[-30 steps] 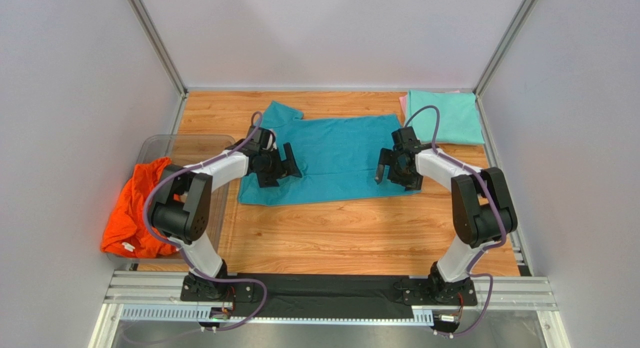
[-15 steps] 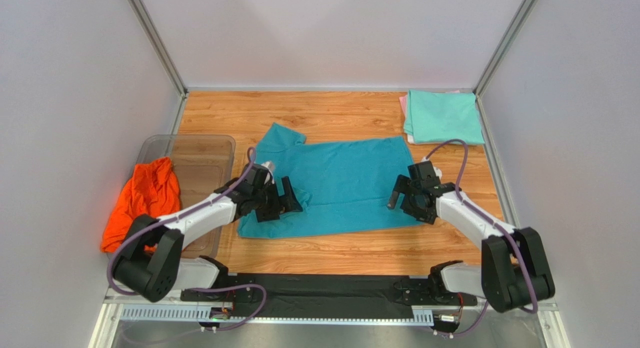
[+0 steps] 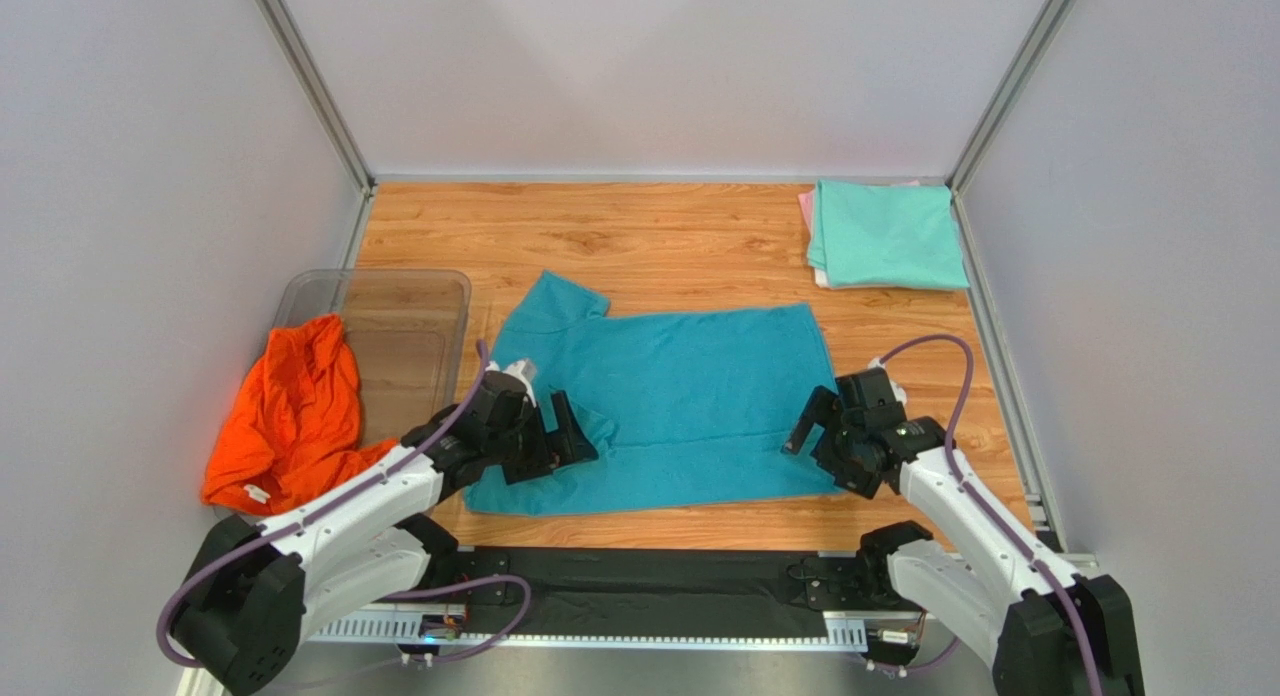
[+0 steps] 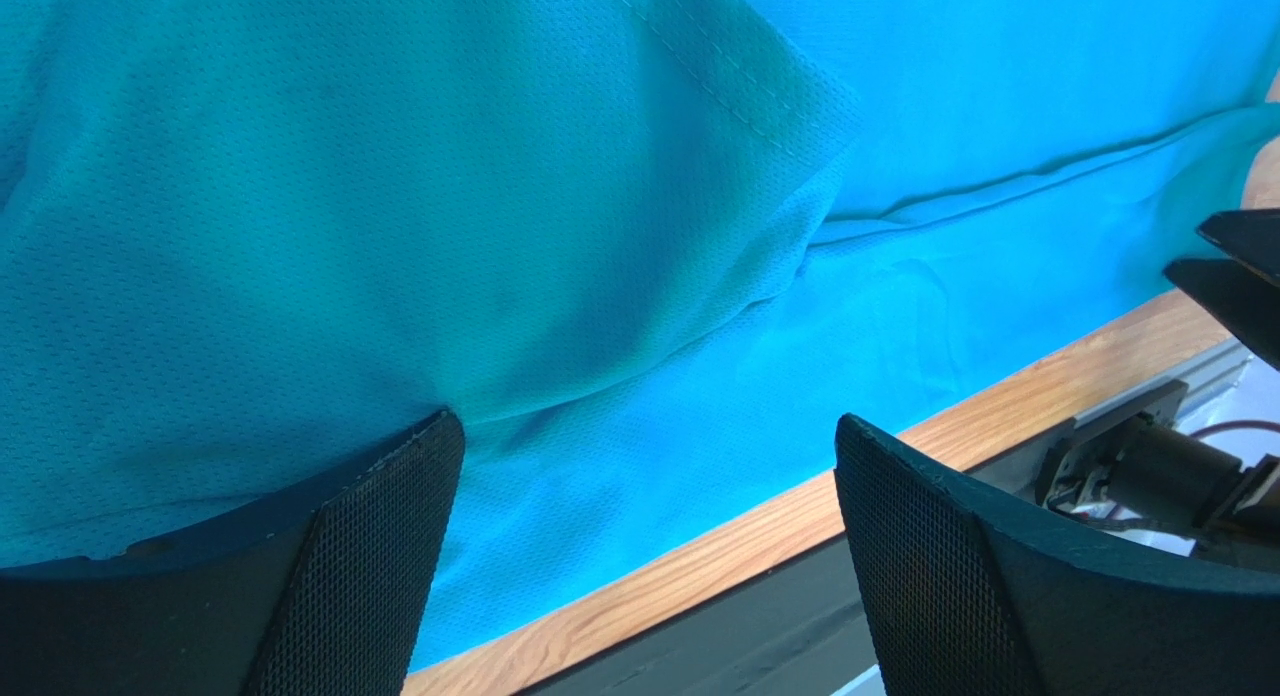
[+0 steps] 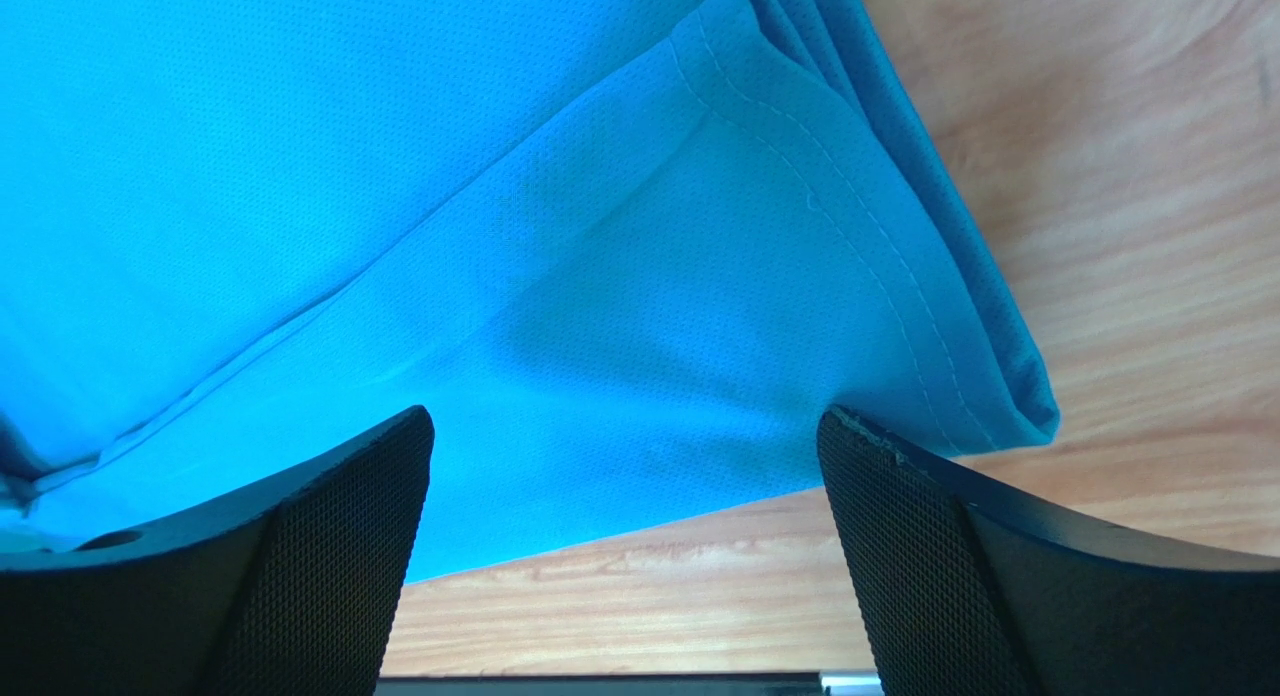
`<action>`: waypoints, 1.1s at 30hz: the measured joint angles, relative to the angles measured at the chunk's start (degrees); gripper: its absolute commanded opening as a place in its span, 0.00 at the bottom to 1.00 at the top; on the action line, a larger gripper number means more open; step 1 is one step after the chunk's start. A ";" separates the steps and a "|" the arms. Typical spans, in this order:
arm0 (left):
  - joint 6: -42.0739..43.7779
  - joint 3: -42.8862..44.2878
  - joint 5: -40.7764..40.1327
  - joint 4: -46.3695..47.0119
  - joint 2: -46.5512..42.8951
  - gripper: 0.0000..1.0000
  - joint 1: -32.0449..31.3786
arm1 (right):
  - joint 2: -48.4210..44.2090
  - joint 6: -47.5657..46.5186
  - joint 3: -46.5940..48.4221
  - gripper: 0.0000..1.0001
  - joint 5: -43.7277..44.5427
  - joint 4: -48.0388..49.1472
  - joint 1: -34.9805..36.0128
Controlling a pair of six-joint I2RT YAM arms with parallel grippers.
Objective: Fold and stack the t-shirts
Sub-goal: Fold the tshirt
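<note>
Wooden table (image 3: 661,239), near edge: left fingers (image 4: 361,576) and right fingers (image 5: 962,576) both spread, pinching nothing, at one flat teal t-shirt's (image 3: 676,404) near corners; one orange t-shirt (image 3: 293,411) drapes one tub's (image 3: 406,299) left rim; far right, one mint t-shirt (image 3: 890,234) atop one pink t-shirt (image 3: 809,209).

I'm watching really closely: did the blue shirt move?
Yes. The blue shirt has slid toward the near edge of the table, farther from the folded green shirt.

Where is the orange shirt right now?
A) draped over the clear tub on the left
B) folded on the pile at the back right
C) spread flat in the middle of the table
A: the orange shirt lies crumpled over the left side of the clear tub.
</note>
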 measured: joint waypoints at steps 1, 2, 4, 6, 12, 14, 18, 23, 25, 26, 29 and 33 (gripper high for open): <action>-0.11 0.00 -0.31 -0.94 -0.66 1.00 -0.11 | -1.01 0.66 -0.09 1.00 -0.11 -0.70 0.35; -0.13 0.00 -0.57 -1.95 -1.40 1.00 -0.17 | -2.03 1.18 -0.11 1.00 -0.20 -1.53 0.59; -0.15 0.00 -1.07 -4.17 -3.23 1.00 -0.17 | -4.31 2.01 -0.11 1.00 -0.28 -2.75 0.87; -0.11 0.26 -1.64 -6.38 -5.09 1.00 -0.17 | -5.73 2.45 -0.11 1.00 -0.28 -3.15 0.87; 0.94 6.78 -4.22 -11.96 -6.67 1.00 -0.17 | -6.71 1.81 3.32 1.00 1.49 -5.68 0.87; 1.84 10.27 -5.49 -12.85 -5.60 1.00 -0.17 | -6.67 0.92 6.32 1.00 2.75 -5.84 0.87; 4.46 19.91 -9.22 -14.56 0.66 1.00 0.17 | -5.62 -1.31 12.76 1.00 5.57 -5.84 0.90; 8.57 33.38 -11.67 -16.48 12.68 1.00 5.77 | -4.90 -3.89 15.30 1.00 8.74 -5.70 0.87; 10.36 37.92 -12.59 -16.37 17.46 1.00 8.63 | -4.83 -4.87 15.28 1.00 9.75 -6.01 0.87; 11.02 40.24 -13.16 -16.81 19.87 1.00 9.70 | -4.83 -5.35 15.26 1.00 10.10 -6.03 0.87; 13.55 49.16 -15.45 -17.16 29.77 0.99 12.87 | -4.61 -6.58 15.10 1.00 10.73 -6.01 0.87; 15.91 61.66 -18.23 -19.21 43.52 0.97 14.67 | -3.45 -7.63 14.38 1.00 11.02 -5.55 0.90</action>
